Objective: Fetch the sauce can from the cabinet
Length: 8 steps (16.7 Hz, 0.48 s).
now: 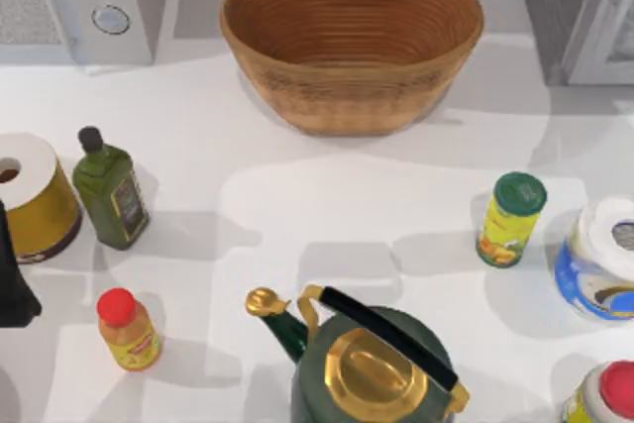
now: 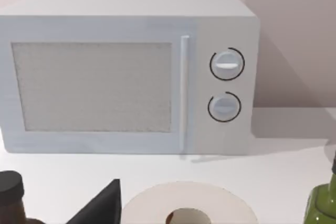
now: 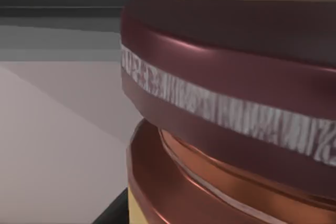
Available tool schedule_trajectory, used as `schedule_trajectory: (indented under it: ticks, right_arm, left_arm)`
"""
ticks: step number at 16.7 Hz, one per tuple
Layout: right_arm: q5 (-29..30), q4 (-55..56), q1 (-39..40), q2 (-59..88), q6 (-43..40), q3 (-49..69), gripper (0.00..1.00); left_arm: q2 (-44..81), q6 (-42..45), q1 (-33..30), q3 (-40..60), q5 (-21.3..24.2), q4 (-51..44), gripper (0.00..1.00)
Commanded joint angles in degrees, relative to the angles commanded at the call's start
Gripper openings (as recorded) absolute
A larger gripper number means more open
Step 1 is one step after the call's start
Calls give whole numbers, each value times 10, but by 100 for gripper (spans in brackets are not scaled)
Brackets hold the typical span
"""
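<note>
Filling the right wrist view, sauce can (image 3: 231, 103) close up, cabinet (image 1: 580, 12) at desk's far right, jaws' state cannot be told.

Left pincer (image 1: 12, 289) low at table's left edge, dark finger (image 2: 100, 208) visible

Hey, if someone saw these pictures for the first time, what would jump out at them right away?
Probably the big woven basket at the table's far middle, and the green kettle with gold lid at the near edge. In the right wrist view, the sauce can looms very close, its dark red rim dominating; the left wrist view faces a light grey microwave with two knobs.
</note>
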Motion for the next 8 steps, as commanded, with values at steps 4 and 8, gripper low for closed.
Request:
schedule_trajectory:
  ticks: [4,8]
  right_arm:
    - [-12,24,-9,-50,-1,-79,0]
    - [-24,52,-18,-104,0,-154,0]
  left_arm:
    - [0,0,0,0,0,0,100]
    - [0,0,0,0,0,0,100]
